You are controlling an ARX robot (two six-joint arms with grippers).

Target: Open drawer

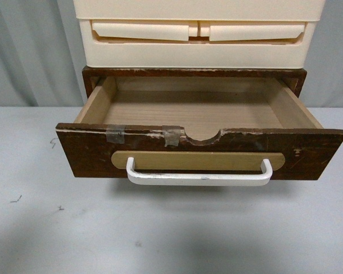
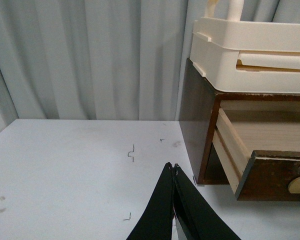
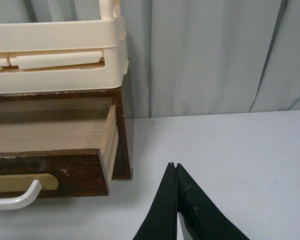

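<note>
The dark brown wooden drawer (image 1: 91,153) stands pulled far out of its brown case (image 1: 194,72), its pale wood inside bare. Its white bar handle (image 1: 199,177) sits on a tan oval plate, with a half-round notch and tape on the top edge. Neither gripper shows in the front view. My left gripper (image 2: 173,167) is shut and empty over the table, left of the case, apart from the drawer (image 2: 270,175). My right gripper (image 3: 174,165) is shut and empty, right of the drawer (image 3: 50,172), and the handle end (image 3: 20,199) shows there.
Cream plastic drawers (image 1: 198,34) sit stacked on top of the brown case. The white table (image 1: 160,234) carries small pen marks. Grey curtains (image 2: 90,55) hang behind.
</note>
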